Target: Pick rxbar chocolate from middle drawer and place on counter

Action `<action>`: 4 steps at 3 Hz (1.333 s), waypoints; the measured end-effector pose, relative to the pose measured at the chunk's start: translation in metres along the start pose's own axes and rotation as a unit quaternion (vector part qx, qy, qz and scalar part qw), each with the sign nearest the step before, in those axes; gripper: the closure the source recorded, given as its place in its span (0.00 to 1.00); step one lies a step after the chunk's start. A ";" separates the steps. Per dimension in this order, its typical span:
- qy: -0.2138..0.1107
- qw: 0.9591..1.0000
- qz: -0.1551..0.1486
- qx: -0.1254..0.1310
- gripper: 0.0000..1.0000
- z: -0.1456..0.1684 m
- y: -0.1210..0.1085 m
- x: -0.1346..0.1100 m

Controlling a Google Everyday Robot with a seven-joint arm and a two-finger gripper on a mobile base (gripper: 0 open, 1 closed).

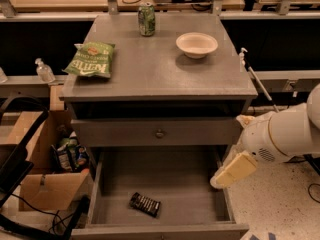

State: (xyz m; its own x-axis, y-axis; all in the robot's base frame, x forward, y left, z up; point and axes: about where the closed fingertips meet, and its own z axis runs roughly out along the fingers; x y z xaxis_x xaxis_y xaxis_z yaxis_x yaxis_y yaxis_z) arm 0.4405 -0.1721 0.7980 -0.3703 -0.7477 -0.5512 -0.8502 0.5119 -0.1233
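Observation:
The rxbar chocolate (145, 204), a small black-wrapped bar, lies flat on the floor of the open middle drawer (175, 176), near its front and left of centre. The counter (160, 71) is the grey top slab above it. My white arm comes in from the right. Its pale tan end, the gripper (232, 170), hangs over the drawer's right wall, well to the right of the bar and above it. It holds nothing that I can see.
On the counter are a green chip bag (91, 59), a green can (146, 19) and a white bowl (196, 44). A closed drawer front with a knob (159, 132) sits above the open drawer. A cardboard box (42, 184) stands left.

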 end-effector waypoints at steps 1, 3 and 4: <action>-0.046 0.998 0.014 0.030 0.00 0.026 -0.037 -0.023; -0.053 0.997 0.023 0.045 0.00 0.040 -0.039 -0.018; -0.083 0.994 0.055 0.043 0.00 0.096 -0.019 0.018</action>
State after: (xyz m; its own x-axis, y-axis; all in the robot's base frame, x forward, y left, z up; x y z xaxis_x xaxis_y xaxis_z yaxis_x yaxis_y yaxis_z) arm 0.4858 -0.1544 0.7112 -0.3861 -0.6094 -0.6925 -0.7705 0.6258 -0.1212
